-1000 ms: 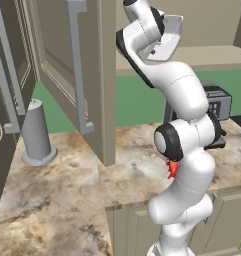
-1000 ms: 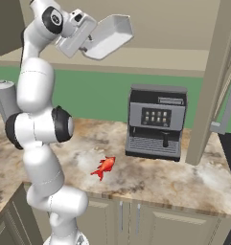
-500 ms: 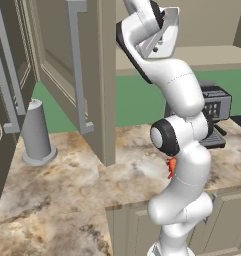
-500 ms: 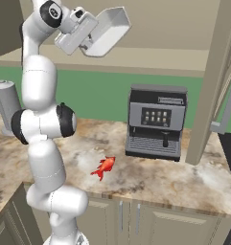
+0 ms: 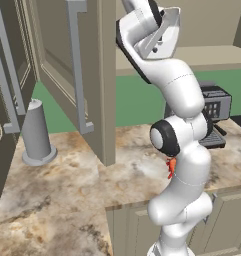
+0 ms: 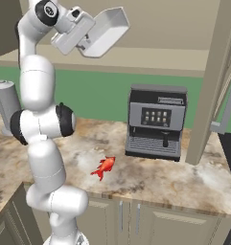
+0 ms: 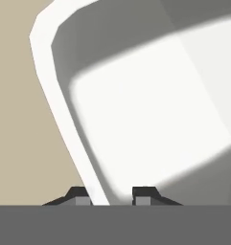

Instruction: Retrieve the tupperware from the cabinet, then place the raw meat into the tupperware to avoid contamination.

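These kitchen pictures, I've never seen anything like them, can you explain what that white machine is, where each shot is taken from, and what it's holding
The white machine is a robot arm on a base, in a computer-rendered kitchen. Two pictures come from cameras behind the arm, one on its left and one on its right. The third comes from a camera on its hand, looking along the fingers.

High up in front of the open beige cabinet, its gripper is closed on one wall of a pale tupperware box, held in the air and tilted. In the hand view the fingertips straddle that wall.

On the marbled counter lie a small red piece of raw meat, a coffee machine and a grey cylinder on a round base.
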